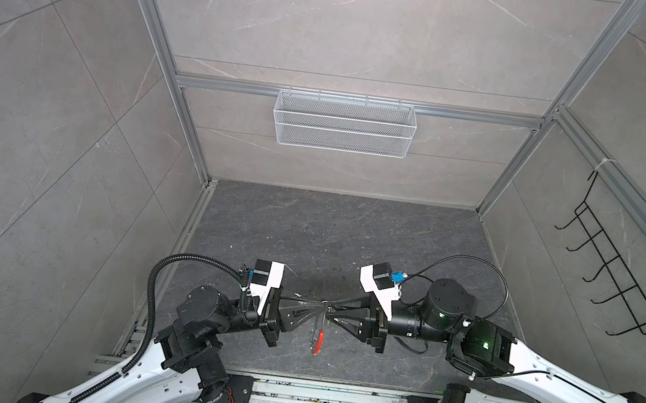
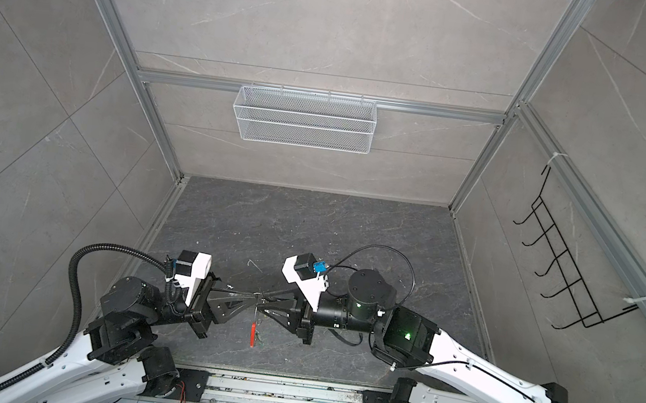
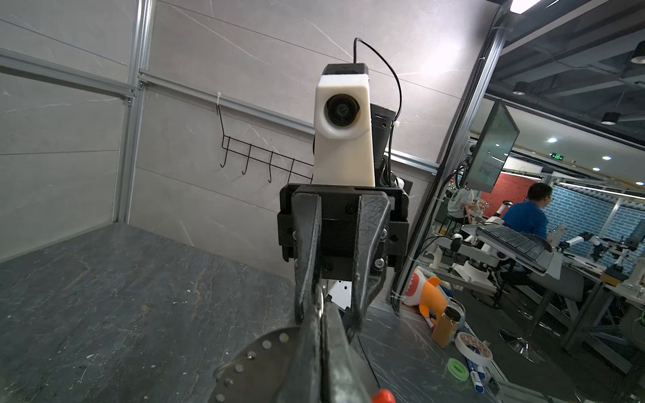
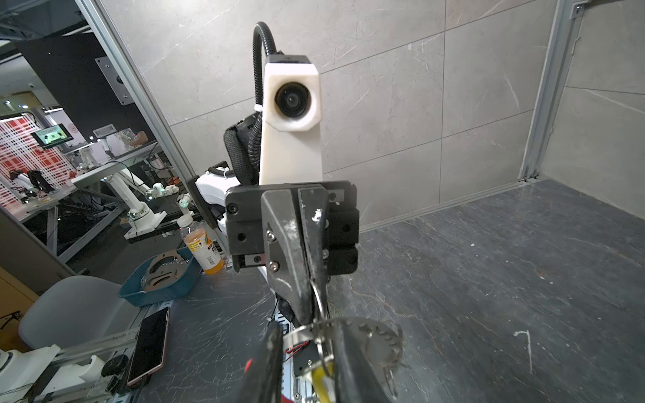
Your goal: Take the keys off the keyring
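Clamping the keyring (image 1: 320, 341) above the surface (image 1: 309, 230), the left tool (image 1: 321, 306) is clenched on its wire. Jaws of the right tool (image 1: 330, 312) stand parted around the keys (image 4: 384, 343); seizing one seems the step, then sliding it off.

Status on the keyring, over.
Left gripper shut on the keyring. Right gripper open, straddling it at the yellow-tagged key. Nothing off yet; red sleeve hanging, nothing seen in the way.

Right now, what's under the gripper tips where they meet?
The keyring hangs there, red sleeve lowest, above the tabletop. Its top is covered by the fingertips.
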Robot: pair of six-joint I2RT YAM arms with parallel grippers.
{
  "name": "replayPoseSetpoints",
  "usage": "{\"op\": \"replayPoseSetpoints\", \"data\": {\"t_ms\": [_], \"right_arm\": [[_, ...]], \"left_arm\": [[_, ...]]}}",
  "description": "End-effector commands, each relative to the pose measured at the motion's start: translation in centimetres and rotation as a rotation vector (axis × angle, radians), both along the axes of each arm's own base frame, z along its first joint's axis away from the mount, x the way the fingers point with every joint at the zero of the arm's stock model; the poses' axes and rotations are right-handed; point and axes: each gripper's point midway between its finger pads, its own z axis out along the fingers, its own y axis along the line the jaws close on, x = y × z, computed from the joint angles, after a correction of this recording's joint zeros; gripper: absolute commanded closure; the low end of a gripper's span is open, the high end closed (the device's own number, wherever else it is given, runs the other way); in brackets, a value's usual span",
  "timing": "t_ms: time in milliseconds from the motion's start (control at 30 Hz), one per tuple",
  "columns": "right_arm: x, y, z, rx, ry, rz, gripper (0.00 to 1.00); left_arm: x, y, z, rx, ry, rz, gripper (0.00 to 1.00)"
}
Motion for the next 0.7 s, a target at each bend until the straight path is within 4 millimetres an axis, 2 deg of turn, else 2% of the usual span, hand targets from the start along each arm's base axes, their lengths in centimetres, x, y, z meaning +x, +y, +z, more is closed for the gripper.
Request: {"op": "replayPoseSetpoints", "data": {"t_ms": [0,200,367,467,500,567,667], "right_arm": [[-0.3,0.3,0.7,0.044,0.016,0.022,0.81],[-0.3,0.3,0.6,0.043,0.022,0.02,1.0],[-0.4,0.0,0.7,0.023,0.037,0.018,1.0],[-0.5,-0.6,0.4,-0.038,0.038,0.011,1.0],[-0.5,-0.8,0.2,-0.075,0.035,0.006,1.0],[-0.6,-1.2,-0.4,-0.151,0.032,0.011,1.0],[-1.0,-1.6,-1.3,-0.272,0.04,0.033,1.0]], "left_arm": [[-0.2,0.8,2.2,-0.082,-0.037,0.016,1.0],[-0.2,0.8,2.2,-0.081,-0.031,0.016,1.0],[-0.1,0.4,1.9,-0.046,0.001,0.002,0.98],[-0.2,0.6,1.5,-0.015,0.022,0.004,0.73],[-0.2,0.6,1.2,0.004,0.03,0.006,0.69],[-0.4,0.7,0.9,0.043,0.043,0.009,0.65],[-0.6,0.5,0.1,0.121,0.074,-0.01,0.64]]}}
